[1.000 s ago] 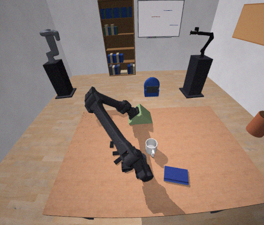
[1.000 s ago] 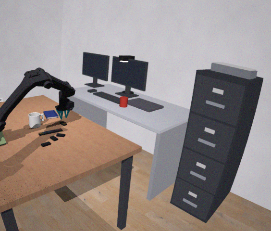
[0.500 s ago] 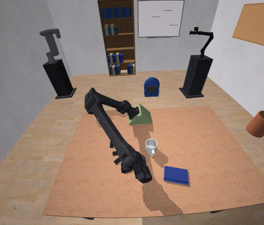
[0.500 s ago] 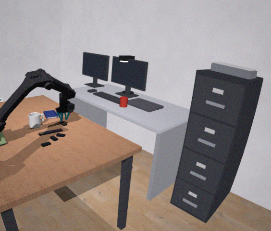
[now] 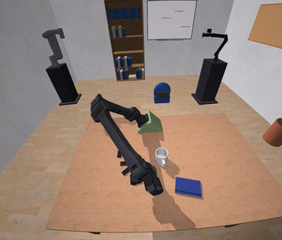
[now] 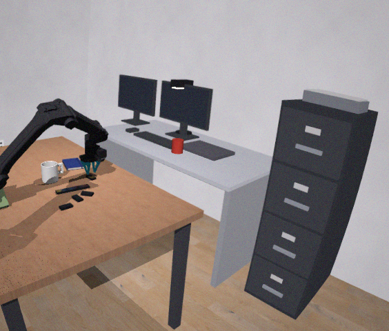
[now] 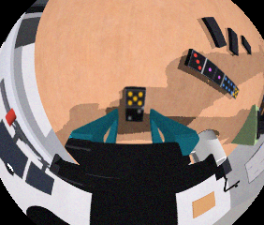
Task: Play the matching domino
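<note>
Mug (image 5: pixel 161 156) (image 6: pixel 50 172) (image 7: pixel 210 147) between the arm's base (image 5: pixel 155 126) (image 6: pixel 2 203) (image 7: pixel 247 128) and the book (image 5: pixel 188 187) (image 6: pixel 72 163) on the table (image 5: pixel 213 155) (image 6: pixel 116 221) (image 7: pixel 85 56).

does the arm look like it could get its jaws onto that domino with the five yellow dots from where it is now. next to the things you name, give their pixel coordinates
Probably yes. The face-up domino (image 6: pixel 91 176) (image 7: pixel 135 104) lies just beyond and between the tips of the open jaws in the wrist view, and nothing seems to stand in between. The mug (image 5: pixel 161 156) (image 6: pixel 50 172) (image 7: pixel 210 146) is off to one side.

Top view: the arm (image 5: pixel 120 136) (image 6: pixel 20 145) hides most of the domino line (image 6: pixel 72 189) (image 7: pixel 212 71). Wrist view: the pips at the line's near-mug end are too small to count.
</note>
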Motion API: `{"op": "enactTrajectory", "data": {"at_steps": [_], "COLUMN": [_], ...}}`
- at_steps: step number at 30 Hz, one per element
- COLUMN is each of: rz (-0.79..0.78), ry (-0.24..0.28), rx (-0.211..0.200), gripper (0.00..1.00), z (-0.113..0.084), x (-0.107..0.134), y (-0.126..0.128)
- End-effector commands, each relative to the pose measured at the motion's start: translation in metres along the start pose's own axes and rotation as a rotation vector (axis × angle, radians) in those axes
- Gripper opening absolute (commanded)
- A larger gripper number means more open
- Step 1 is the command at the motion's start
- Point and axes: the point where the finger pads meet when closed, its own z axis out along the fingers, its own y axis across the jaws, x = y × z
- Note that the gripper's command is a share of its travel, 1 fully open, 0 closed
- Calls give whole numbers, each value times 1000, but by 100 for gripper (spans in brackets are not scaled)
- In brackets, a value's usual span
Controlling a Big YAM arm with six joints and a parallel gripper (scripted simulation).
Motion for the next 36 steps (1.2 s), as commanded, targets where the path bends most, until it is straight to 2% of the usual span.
{"op": "enactTrajectory", "data": {"at_steps": [1,10,11,27,28,36], "rz": [3,2,0,6,-2,9], "ry": [-3,-4,-1,-5,-2,-5], "rx": [-7,-6,-7,-2,-4,0], "gripper": [44,44,44,44,44,44], "z": [1,2,-2,4,-1,5], "x": [-2,-2,1,-2,2,-2], "y": [4,5,2,4,2,4]}}
